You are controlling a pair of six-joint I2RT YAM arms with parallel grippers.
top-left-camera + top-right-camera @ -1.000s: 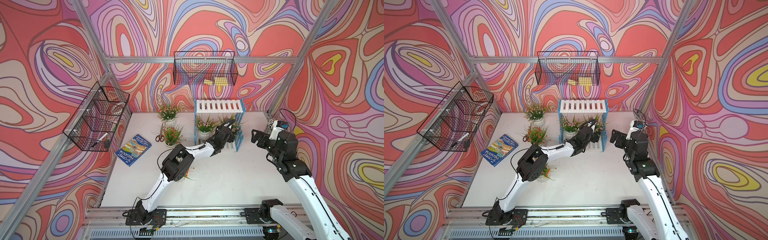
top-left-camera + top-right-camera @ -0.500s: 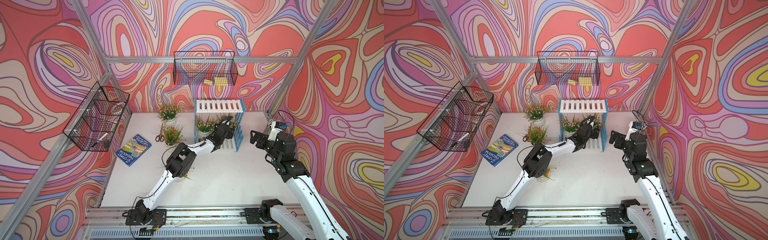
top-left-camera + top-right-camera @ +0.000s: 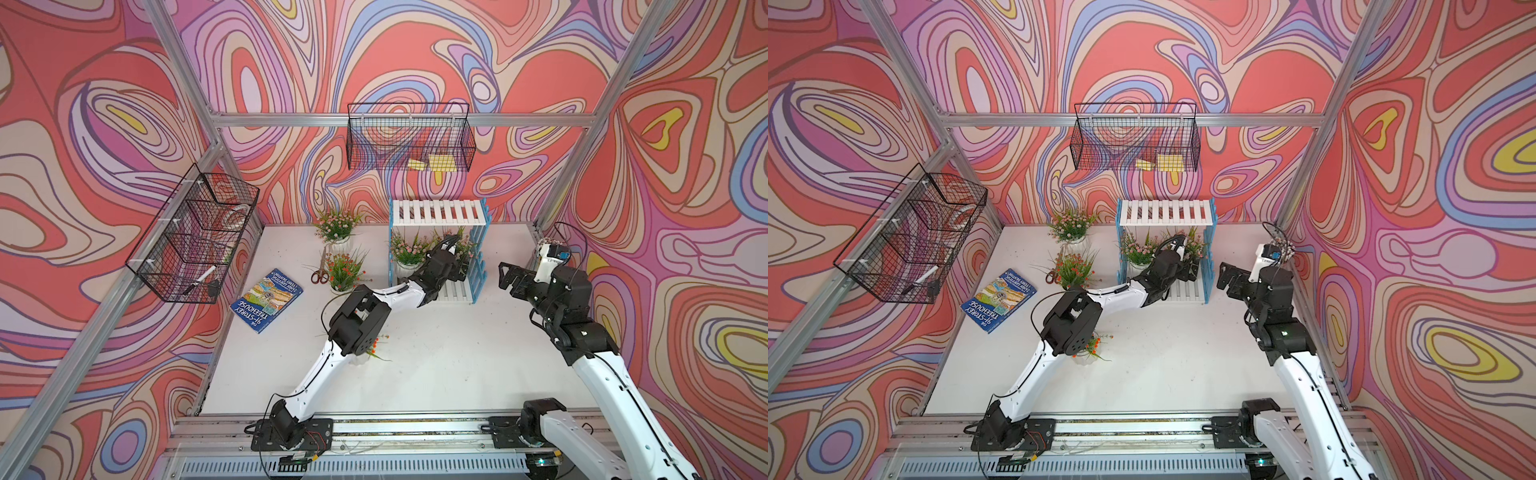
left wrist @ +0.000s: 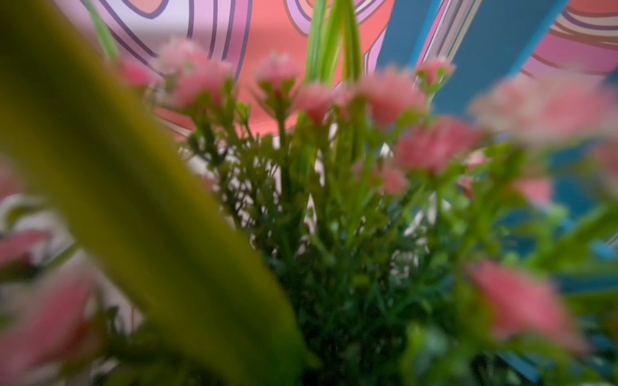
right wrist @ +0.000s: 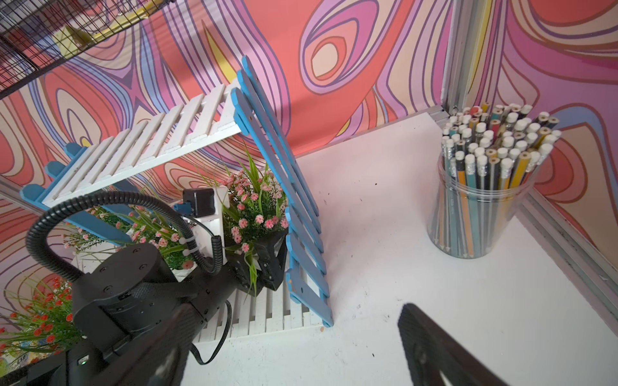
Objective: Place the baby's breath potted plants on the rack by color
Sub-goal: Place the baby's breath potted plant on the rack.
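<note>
The rack (image 3: 438, 212) stands at the back of the table, its top shelf bare. Two pink baby's breath potted plants sit on its lower shelf: one (image 3: 405, 251) at the left, another (image 5: 254, 207) at the right by the blue fence side. My left gripper (image 5: 257, 267) is open around the base of the right one, whose blurred blooms (image 4: 384, 93) fill the left wrist view. A third pink plant (image 3: 336, 222) and an orange one (image 3: 343, 270) stand on the table left of the rack. Another orange plant (image 3: 376, 347) is half hidden under my left elbow. My right gripper (image 5: 294, 367) hovers open and holds nothing, right of the rack.
A jar of pencils (image 5: 481, 187) fills the back right corner. Scissors (image 3: 320, 274) and a book (image 3: 266, 301) lie left of the plants. Black wire baskets hang on the back wall (image 3: 409, 141) and the left wall (image 3: 195, 237).
My left gripper has opened and let go of the right pink plant on the lower shelf. The left elbow has moved only slightly toward the rack. The right arm has barely shifted.
</note>
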